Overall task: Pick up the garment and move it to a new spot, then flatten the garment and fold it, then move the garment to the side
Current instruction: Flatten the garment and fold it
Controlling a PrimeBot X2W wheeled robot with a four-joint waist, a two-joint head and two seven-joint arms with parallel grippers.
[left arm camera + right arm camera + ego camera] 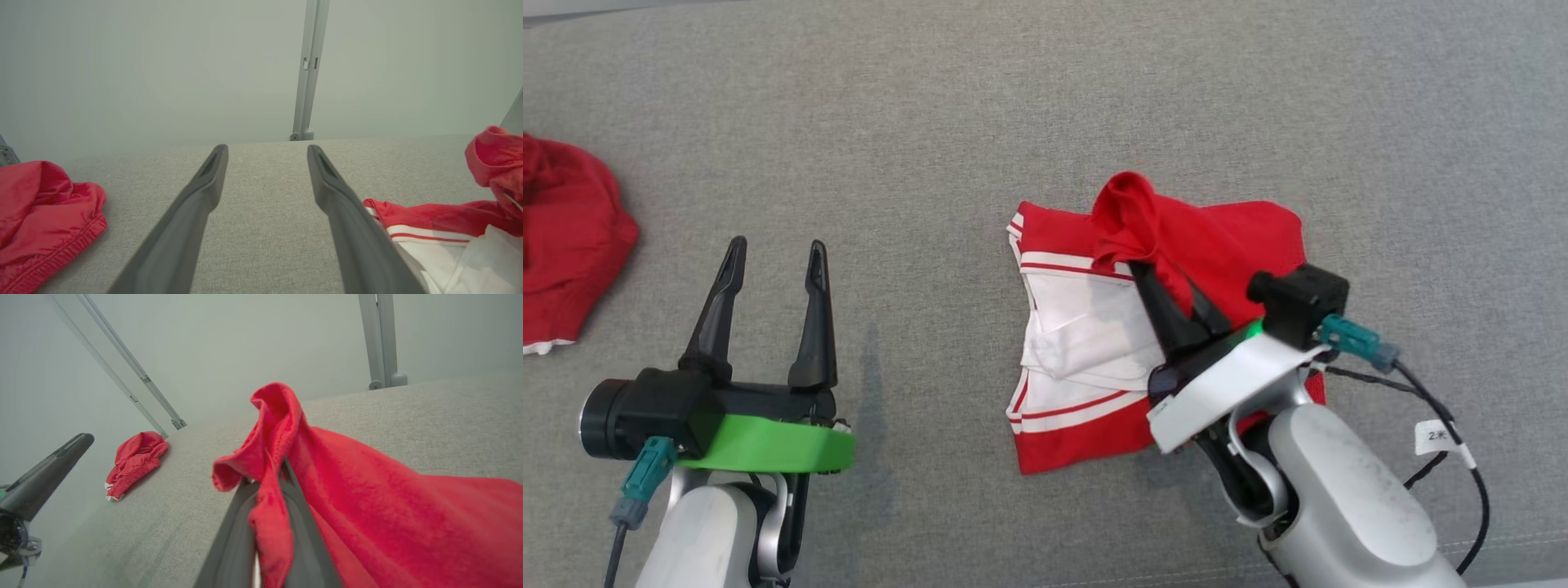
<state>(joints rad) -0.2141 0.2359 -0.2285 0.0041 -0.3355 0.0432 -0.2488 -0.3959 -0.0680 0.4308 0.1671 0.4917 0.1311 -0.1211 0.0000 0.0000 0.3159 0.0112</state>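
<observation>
Pinching sticking-up red fold of garment [1078,327] with right gripper [1164,278], fingers pressed together, tips hidden in cloth; lying mostly flat on grey surface [1013,98], right edge hidden behind arm; spreading left gripper [772,245] wide, empty; spotting other red cloth [564,245], cut off at left edge.

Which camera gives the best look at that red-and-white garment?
The head view: nearly the whole red-and-white garment shows, stripes included. The right wrist view catches its pinched red fold up close; the left wrist view, a striped corner.
</observation>
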